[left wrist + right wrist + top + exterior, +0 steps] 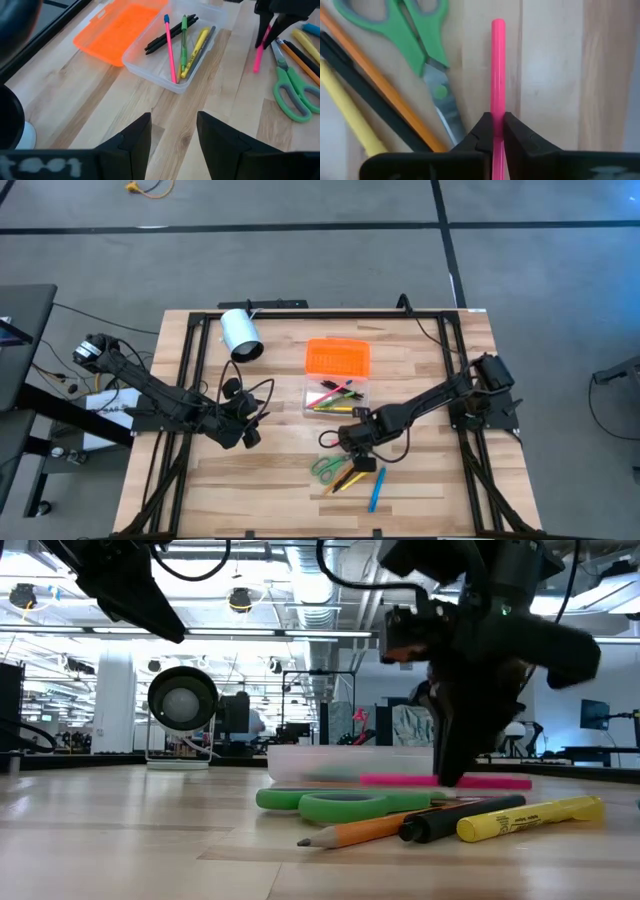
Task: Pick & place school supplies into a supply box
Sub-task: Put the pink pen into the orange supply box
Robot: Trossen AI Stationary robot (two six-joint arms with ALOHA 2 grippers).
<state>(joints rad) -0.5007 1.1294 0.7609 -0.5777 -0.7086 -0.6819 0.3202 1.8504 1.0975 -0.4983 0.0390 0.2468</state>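
Observation:
The supply box is open: its clear tray (360,406) holds several pens, and its orange lid (337,357) lies flat behind it. In front of the tray, green-handled scissors (325,468), an orange pencil, a dark pen, a yellow marker (530,818) and a blue pen (376,490) lie on the table. My right gripper (358,455) stands over this pile, shut on a pink pen (400,780). My left gripper (172,135) is open and hovers left of the tray, touching nothing. My right gripper pinches the pink pen's shaft (497,105) between its two fingertips (485,130). The fingers come from above, pointing down, and lie across the pen. The pen lies level, low over the table beside the scissors (415,30). Whether it still rests on the wood, I cannot tell.
A white cylinder (240,335) lies on its side at the far left of the table, left of the orange lid (120,30). Black frame rails run along the left, right and far edges. Bare wood lies in front of my left gripper (240,425).

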